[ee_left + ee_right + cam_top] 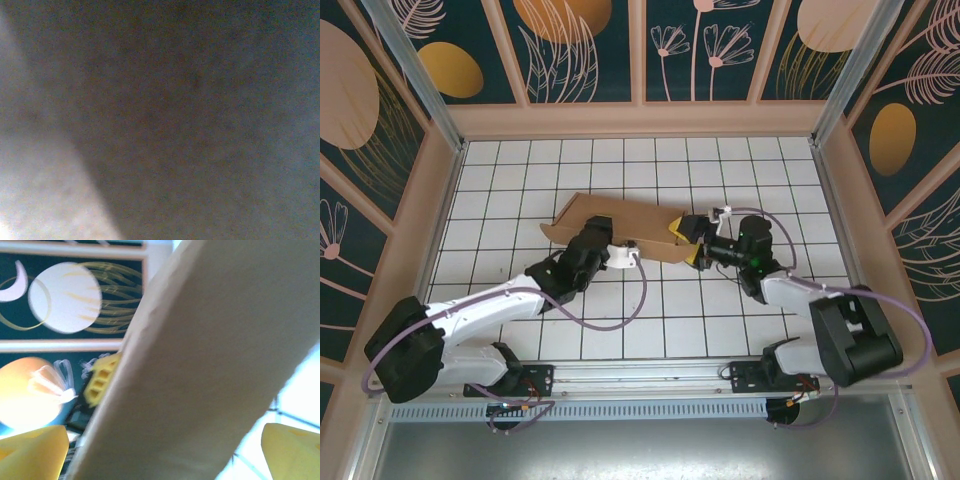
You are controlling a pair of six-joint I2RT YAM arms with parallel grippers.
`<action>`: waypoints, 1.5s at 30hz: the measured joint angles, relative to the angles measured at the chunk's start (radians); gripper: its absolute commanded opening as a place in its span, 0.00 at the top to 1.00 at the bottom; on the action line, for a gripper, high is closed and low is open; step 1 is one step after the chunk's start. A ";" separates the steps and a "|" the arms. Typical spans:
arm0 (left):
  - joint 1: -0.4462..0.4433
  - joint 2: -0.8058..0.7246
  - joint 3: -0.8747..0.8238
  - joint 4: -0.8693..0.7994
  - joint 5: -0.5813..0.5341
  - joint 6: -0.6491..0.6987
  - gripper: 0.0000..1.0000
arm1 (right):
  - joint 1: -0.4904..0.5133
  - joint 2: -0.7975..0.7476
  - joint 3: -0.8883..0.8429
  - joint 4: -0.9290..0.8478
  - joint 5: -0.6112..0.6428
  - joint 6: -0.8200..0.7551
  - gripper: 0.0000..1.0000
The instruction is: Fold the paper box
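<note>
The paper box (620, 215) is a brown cardboard piece with raised walls, lying slantwise mid-table. My left gripper (607, 246) reaches onto its near long edge; its jaws are hidden there. Blurred dark cardboard (200, 125) sits right against the left wrist camera. My right gripper (688, 238) is at the box's right end. In the right wrist view a cardboard panel (210, 340) runs diagonally between my right gripper's (160, 455) yellow fingertips (292, 450), which stand wide apart, open, the right one clear of the panel. A yellow finger of the left gripper (102, 380) shows beyond the panel's edge.
The white tiled table (520, 180) is fenced by low beige walls (640, 120) at the back and on both sides. Cables loop from both arms over the near tiles (620, 320). The arm bases stand on the rail (650, 385) at the near edge.
</note>
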 measured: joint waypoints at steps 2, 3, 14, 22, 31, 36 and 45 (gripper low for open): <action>0.000 0.011 0.092 -0.182 0.033 -0.061 0.66 | -0.018 -0.072 0.020 -0.150 0.071 -0.091 0.01; 0.000 0.019 0.141 -0.267 0.053 -0.101 0.66 | -0.028 -0.117 0.032 -0.236 0.126 -0.140 0.01; -0.002 0.128 0.437 -0.811 0.270 -0.331 0.63 | -0.057 -0.547 0.064 -0.718 0.602 -0.488 0.01; -0.002 0.307 0.505 -1.027 0.406 -0.392 0.57 | -0.064 -0.490 0.075 -0.737 0.515 -0.539 0.13; -0.002 0.385 0.586 -1.098 0.449 -0.388 0.46 | -0.061 -0.356 0.090 -0.745 0.388 -0.575 0.21; 0.012 0.438 0.610 -1.057 0.526 -0.392 0.35 | -0.055 -0.362 0.169 -0.809 0.399 -0.618 0.25; 0.029 0.474 0.641 -1.026 0.577 -0.412 0.01 | 0.014 -0.364 0.241 -0.894 0.435 -0.689 0.26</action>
